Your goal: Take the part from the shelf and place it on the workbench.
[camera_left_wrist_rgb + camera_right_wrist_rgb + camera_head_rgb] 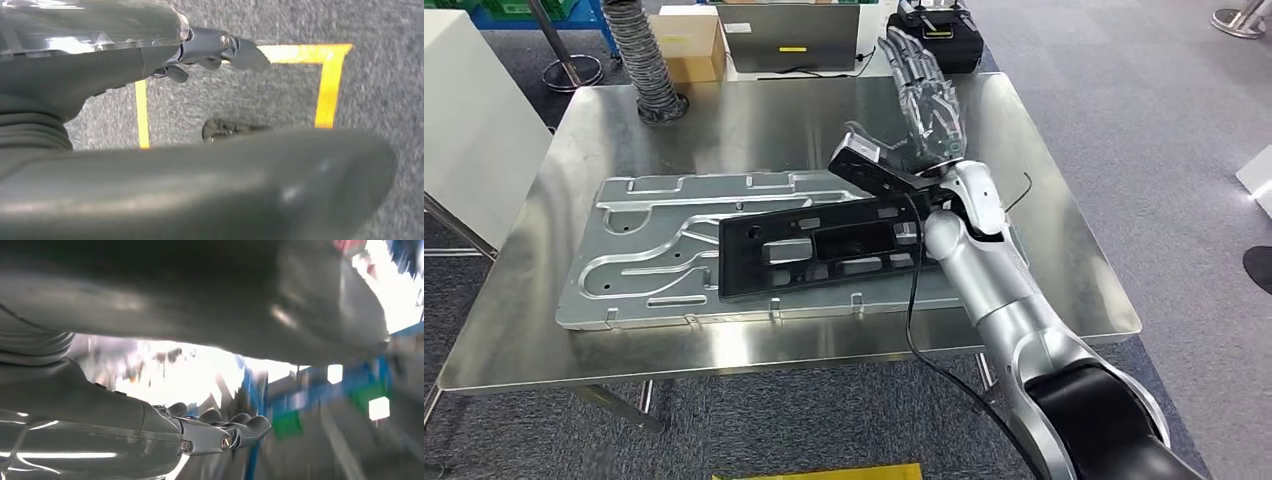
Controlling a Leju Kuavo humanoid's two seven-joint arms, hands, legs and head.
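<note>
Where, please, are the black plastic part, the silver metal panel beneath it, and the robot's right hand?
Black plastic part (824,255), head view: middle of its frame.
Silver metal panel (639,250), head view: bare embossed area toward its left end.
Right hand (924,90), head view: middle of the raised, spread hand.

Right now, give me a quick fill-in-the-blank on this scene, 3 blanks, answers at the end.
1. The black part lies on top of the ____ metal panel.
2. The right hand is raised above the steel table with its fingers ____.
3. In the left wrist view, the left hand hangs over grey floor marked with ____ tape.

Answers: silver; spread; yellow
</note>
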